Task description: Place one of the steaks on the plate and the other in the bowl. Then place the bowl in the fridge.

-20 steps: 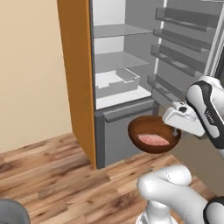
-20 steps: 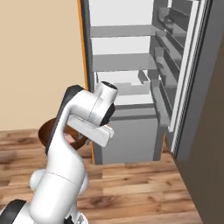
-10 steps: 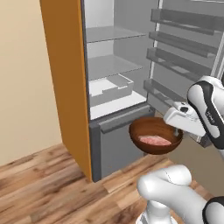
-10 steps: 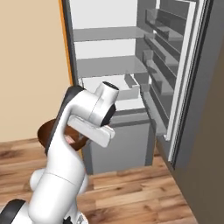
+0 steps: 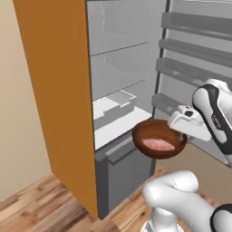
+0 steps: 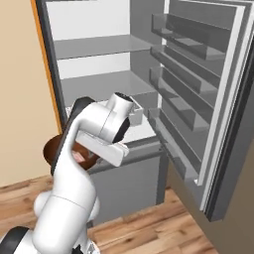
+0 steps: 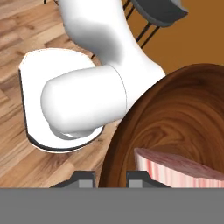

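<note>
Bowl [image 5: 158,145] with pink steak [image 5: 159,144] pinched at rim by gripper [image 5: 180,134], mid-frame before open fridge [image 5: 122,81]; next, likely onto a shelf.

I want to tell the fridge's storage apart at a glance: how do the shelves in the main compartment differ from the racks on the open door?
The shelves are broad flat plates running the width of the fridge compartment; the door racks are narrow troughs with raised front lips. The shelves face the robot at a slant, and the door racks, on the swung-open door, run away from it at an angle. Both are pale grey and stacked in tiers.
</note>
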Controlling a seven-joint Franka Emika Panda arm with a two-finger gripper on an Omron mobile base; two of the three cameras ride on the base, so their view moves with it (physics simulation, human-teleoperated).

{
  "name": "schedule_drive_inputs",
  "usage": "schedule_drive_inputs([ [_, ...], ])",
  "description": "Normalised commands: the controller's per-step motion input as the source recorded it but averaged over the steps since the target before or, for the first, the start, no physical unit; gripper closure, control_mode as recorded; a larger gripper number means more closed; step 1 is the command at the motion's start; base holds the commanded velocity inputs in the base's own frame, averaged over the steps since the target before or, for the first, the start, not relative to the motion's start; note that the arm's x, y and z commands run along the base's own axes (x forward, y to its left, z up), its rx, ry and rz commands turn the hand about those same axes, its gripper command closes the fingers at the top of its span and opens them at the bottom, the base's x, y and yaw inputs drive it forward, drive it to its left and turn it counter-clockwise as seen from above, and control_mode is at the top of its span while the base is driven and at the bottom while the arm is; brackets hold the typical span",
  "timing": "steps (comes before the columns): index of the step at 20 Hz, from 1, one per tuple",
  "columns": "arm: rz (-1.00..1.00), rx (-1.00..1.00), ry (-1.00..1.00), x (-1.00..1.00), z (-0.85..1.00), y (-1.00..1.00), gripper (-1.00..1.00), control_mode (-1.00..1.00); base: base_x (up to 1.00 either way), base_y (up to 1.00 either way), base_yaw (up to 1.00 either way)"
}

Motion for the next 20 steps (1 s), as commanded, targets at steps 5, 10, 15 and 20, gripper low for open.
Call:
schedule_drive_inputs([
  [5, 0.00, 0.00, 0.00, 0.00, 0.00, 0.00, 1.00, 1.00, 0.36, 0.39, -0.29],
  [10, 0.00, 0.00, 0.00, 0.00, 0.00, 0.00, 1.00, 1.00, 0.41, 0.00, -0.29],
  [15, 0.00, 0.00, 0.00, 0.00, 0.00, 0.00, 1.00, 1.00, 0.26, 0.34, -0.27],
  [20, 0.00, 0.00, 0.00, 0.00, 0.00, 0.00, 1.00, 1.00, 0.32, 0.57, -0.16],
])
